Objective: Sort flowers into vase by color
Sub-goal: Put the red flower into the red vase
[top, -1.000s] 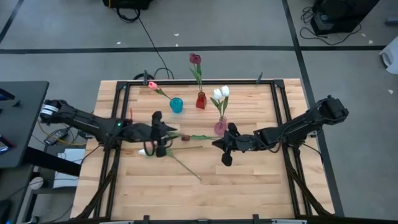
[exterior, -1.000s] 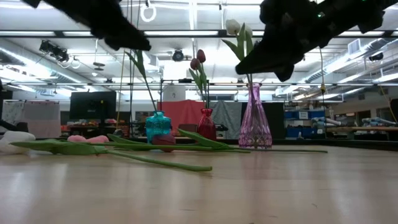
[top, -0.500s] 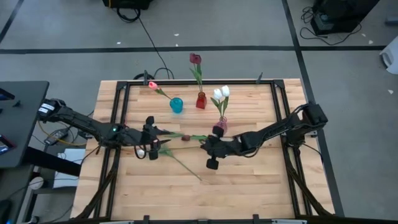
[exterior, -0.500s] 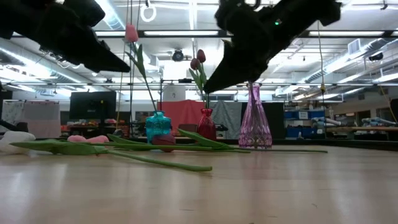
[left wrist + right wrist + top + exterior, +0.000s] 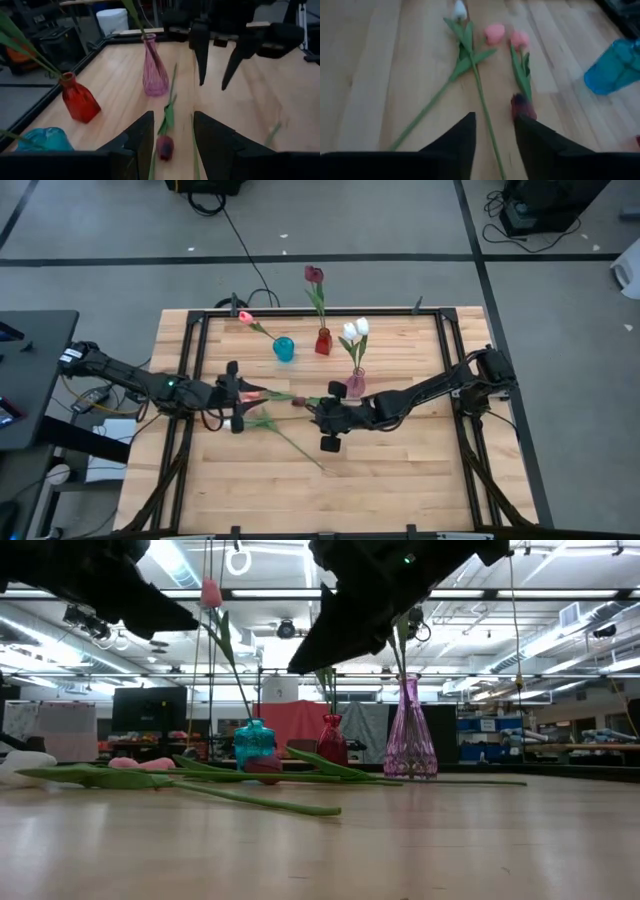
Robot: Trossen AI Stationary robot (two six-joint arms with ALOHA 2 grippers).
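Observation:
Loose flowers lie flat on the wood table between my grippers: a dark red tulip [image 5: 298, 401], two pink heads [image 5: 494, 33] and a white one [image 5: 460, 10] on long green stems. A teal vase [image 5: 284, 348] holds a pink tulip, a red vase [image 5: 323, 341] a dark red one, and a pink vase [image 5: 354, 385] white ones. My left gripper [image 5: 253, 394] hovers open, pointing right, with the dark red head [image 5: 165, 146] ahead between its fingers. My right gripper [image 5: 313, 410] hovers open, pointing left, just short of that head [image 5: 522, 106].
The three vases stand in a row toward the far edge, the pink vase [image 5: 154, 70] close behind my right arm. A black frame [image 5: 200, 330] rims the table. Bare wood lies along the near half [image 5: 330, 490].
My right gripper has swept toward the table's left edge, from beside the pink vase to just above the loose flowers' dark red head. My left gripper has drawn back a little toward the left edge. The flowers and vases have stayed put.

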